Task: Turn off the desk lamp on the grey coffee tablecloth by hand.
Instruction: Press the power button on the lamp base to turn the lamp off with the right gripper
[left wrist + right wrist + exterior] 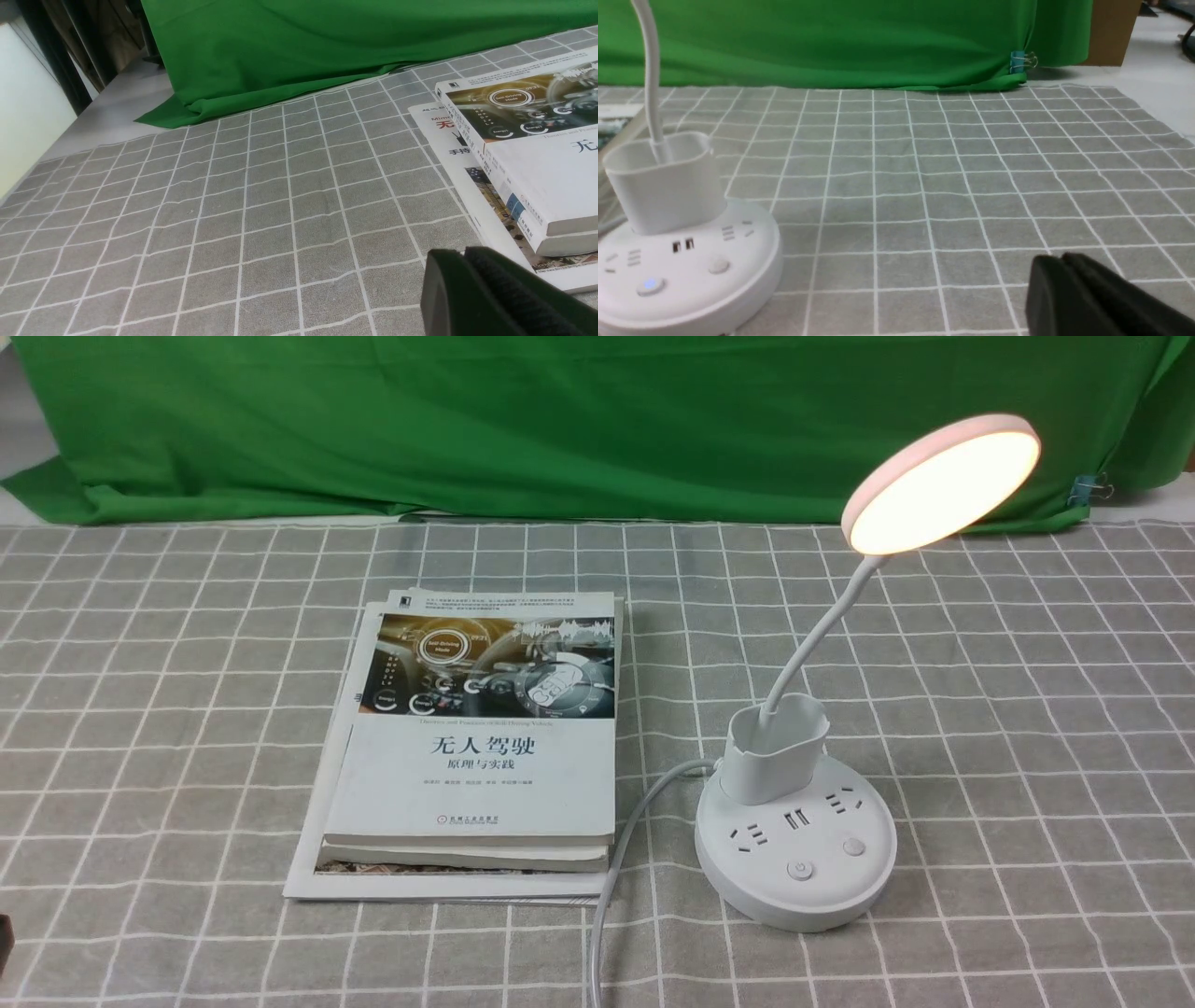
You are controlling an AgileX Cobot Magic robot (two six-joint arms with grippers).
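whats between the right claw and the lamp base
Only bare grey tablecloth: in the right wrist view, nothing sits between the right claw and the round base of the desk lamp.

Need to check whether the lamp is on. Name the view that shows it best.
Front view: the whole lamp shows there, its head glowing. The right wrist view shows only its base, holder and lower neck, one button lit blue; the left wrist view shows none of it.
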